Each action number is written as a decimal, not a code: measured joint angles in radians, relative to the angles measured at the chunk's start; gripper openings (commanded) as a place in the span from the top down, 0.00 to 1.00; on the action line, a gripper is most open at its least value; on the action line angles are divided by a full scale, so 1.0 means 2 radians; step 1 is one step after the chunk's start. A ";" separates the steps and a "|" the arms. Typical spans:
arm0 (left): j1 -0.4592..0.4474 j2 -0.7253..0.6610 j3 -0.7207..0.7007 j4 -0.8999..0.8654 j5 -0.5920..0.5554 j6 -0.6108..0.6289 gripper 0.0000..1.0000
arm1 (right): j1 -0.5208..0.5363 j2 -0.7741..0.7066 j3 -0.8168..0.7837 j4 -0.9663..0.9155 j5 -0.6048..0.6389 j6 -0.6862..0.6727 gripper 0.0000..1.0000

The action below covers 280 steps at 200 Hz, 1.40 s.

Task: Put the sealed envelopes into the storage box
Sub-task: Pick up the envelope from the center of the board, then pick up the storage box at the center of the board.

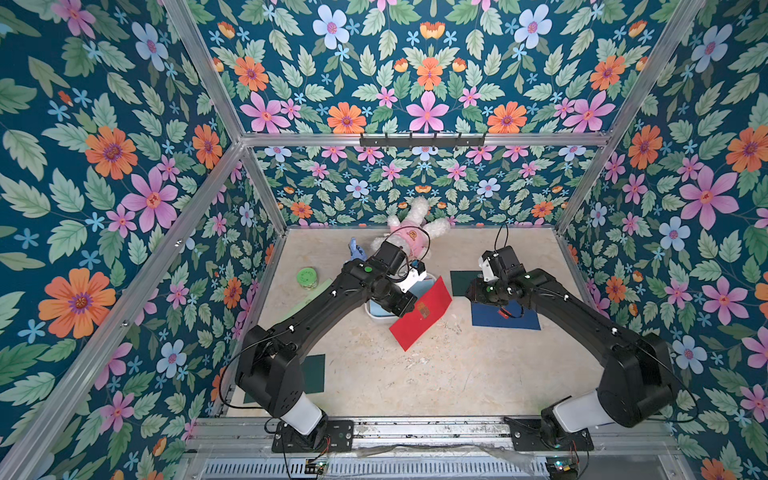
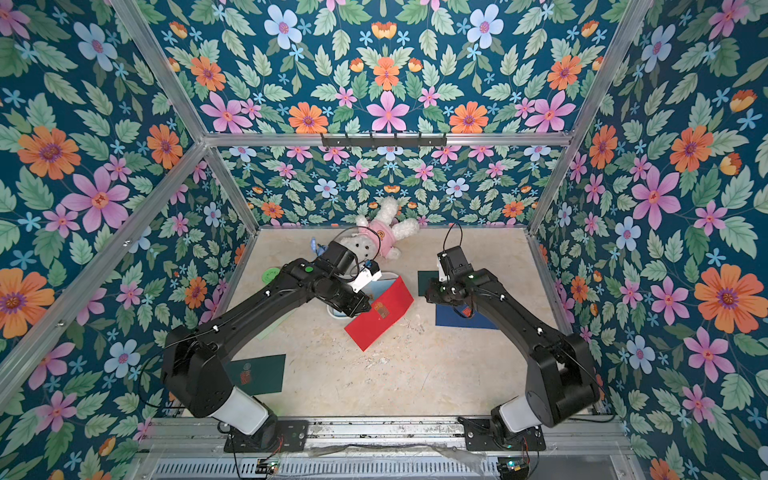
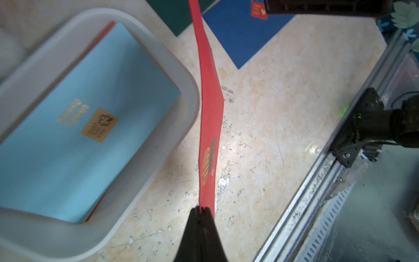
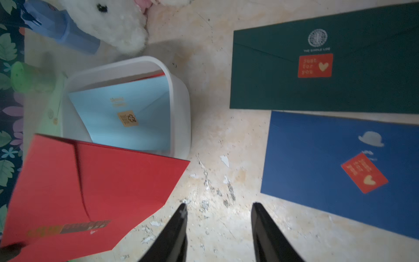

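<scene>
The worktop (image 1: pixel 436 374) is a pale, scuffed slab. On it the storage box (image 3: pixel 186 74) serves as landmark. It is a white tub lying under the left arm's wrist in both top views. A light blue envelope (image 3: pixel 90 127) lies flat inside it, with a red edge peeking out beneath.

Just beside the box, on the side toward the right arm, the red envelope (image 1: pixel 419 318) hangs tilted. The left hand (image 3: pixel 202 209) is clamped on its upper edge, jaws pressed together on the paper.

Farther from the box on that same side lie a dark green envelope (image 4: pixel 340 68) and a navy envelope (image 4: pixel 328 167), flat on the worktop and close together. The right hand (image 4: pixel 218 211) hovers near them with its jaws apart and bare worktop between them.

On the box's opposite side lie a light green envelope (image 1: pixel 316 293) and a green-lidded jar (image 1: pixel 306 277). Another dark green envelope (image 2: pixel 259 374) lies well apart from the box, near the left arm's base. A plush rabbit (image 1: pixel 411 232) lies behind the box.
</scene>
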 measured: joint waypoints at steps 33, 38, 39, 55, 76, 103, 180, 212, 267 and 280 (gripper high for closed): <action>0.032 -0.026 0.012 -0.006 -0.069 -0.035 1.00 | 0.014 0.078 0.062 0.015 -0.013 -0.002 0.56; 0.038 -0.030 0.014 -0.006 -0.078 -0.040 1.00 | 0.018 0.090 0.071 0.016 -0.014 -0.002 0.57; 0.039 -0.031 0.014 -0.006 -0.080 -0.040 1.00 | 0.019 0.093 0.072 0.016 -0.014 -0.002 0.57; 0.050 -0.043 0.020 0.000 -0.111 -0.051 1.00 | 0.032 0.125 0.097 0.015 -0.016 -0.003 0.60; 0.060 -0.046 0.031 0.005 -0.125 -0.060 1.00 | 0.043 0.159 0.124 0.017 -0.020 -0.003 0.63; 0.067 -0.036 0.044 0.005 -0.141 -0.060 1.00 | 0.043 0.188 0.134 0.018 -0.017 0.004 0.65; 0.067 -0.024 0.049 0.005 -0.142 -0.049 1.00 | 0.049 0.200 0.124 0.015 -0.019 0.003 0.70; 0.067 -0.007 0.063 -0.003 -0.124 -0.033 1.00 | 0.053 0.201 0.120 0.021 -0.021 0.002 0.78; 0.067 0.009 0.069 -0.051 -0.078 0.032 1.00 | 0.054 0.162 0.071 0.026 -0.022 -0.009 0.86; 0.065 0.012 0.076 -0.060 -0.069 0.047 1.00 | 0.054 0.151 0.057 0.025 -0.022 -0.013 0.87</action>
